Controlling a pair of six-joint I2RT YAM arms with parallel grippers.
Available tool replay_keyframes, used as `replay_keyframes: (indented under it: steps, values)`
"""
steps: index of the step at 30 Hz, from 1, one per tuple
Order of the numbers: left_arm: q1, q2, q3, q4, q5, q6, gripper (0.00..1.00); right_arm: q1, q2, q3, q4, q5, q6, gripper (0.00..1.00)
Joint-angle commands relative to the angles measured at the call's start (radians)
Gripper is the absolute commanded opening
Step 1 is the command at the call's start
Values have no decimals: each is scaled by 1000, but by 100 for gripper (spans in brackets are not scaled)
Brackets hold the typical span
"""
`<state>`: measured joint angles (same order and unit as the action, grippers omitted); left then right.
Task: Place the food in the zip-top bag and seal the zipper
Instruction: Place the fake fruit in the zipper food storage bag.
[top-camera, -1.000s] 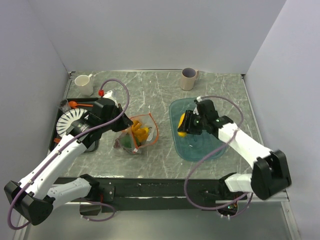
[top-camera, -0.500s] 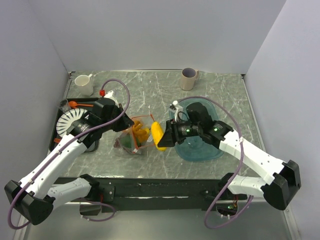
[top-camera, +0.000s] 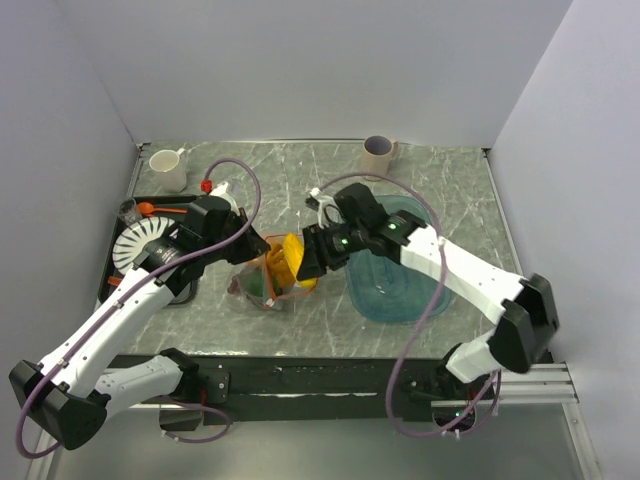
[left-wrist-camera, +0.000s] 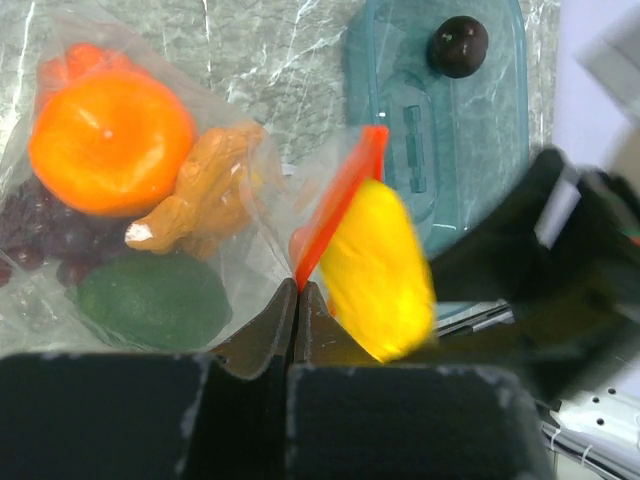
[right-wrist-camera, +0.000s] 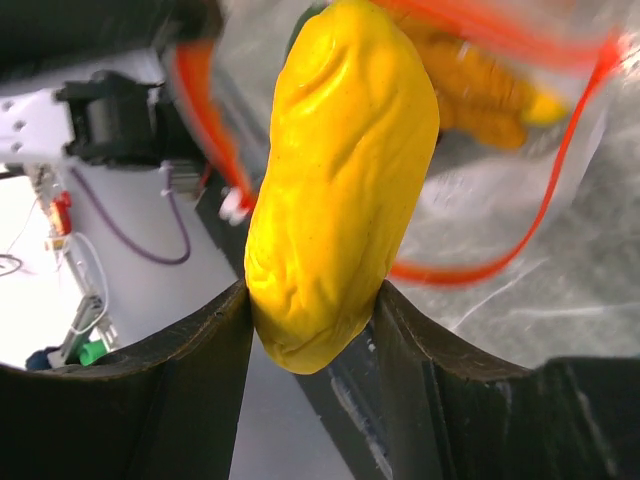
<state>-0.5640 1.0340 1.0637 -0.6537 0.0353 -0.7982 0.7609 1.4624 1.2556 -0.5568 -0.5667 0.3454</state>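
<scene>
The clear zip-top bag (left-wrist-camera: 230, 130) lies mid-table with an orange fruit (left-wrist-camera: 110, 140), a tan piece, a green fruit (left-wrist-camera: 150, 300) and dark purple grapes (left-wrist-camera: 35, 225) inside. My left gripper (left-wrist-camera: 298, 290) is shut on the orange-red zipper (left-wrist-camera: 335, 215) strip, holding the mouth up. My right gripper (right-wrist-camera: 312, 320) is shut on a wrinkled yellow fruit (right-wrist-camera: 340, 170), held right at the bag's open mouth (top-camera: 275, 265). In the top view the yellow fruit (top-camera: 291, 252) sits between the left gripper (top-camera: 250, 262) and the right gripper (top-camera: 308, 262).
A translucent teal tray (top-camera: 400, 295) lies right of the bag, with a dark round fruit (left-wrist-camera: 459, 45) in it. A white mug (top-camera: 168, 168) and a beige cup (top-camera: 377, 157) stand at the back. A black tray with a white rack (top-camera: 138, 245) and an orange spoon (top-camera: 150, 208) sits far left.
My right arm swung left from the teal tray, carrying the yellow fruit to the bag's mouth. The left gripper has kept its hold on the zipper strip.
</scene>
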Motion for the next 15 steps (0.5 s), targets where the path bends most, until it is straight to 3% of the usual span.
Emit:
replay_keyframes:
  steps: [1, 11, 15]
  values:
    - [3, -14, 5, 60, 34, -2, 1, 24, 113, 100, -90, 37, -59, 45]
    - [4, -11, 1, 68, 35, 1, 1, 95, 156, 128, -72, 91, -72, 45]
    - [4, 1, 2, 63, 51, -4, 1, 95, 222, 230, -94, 229, -27, 45]
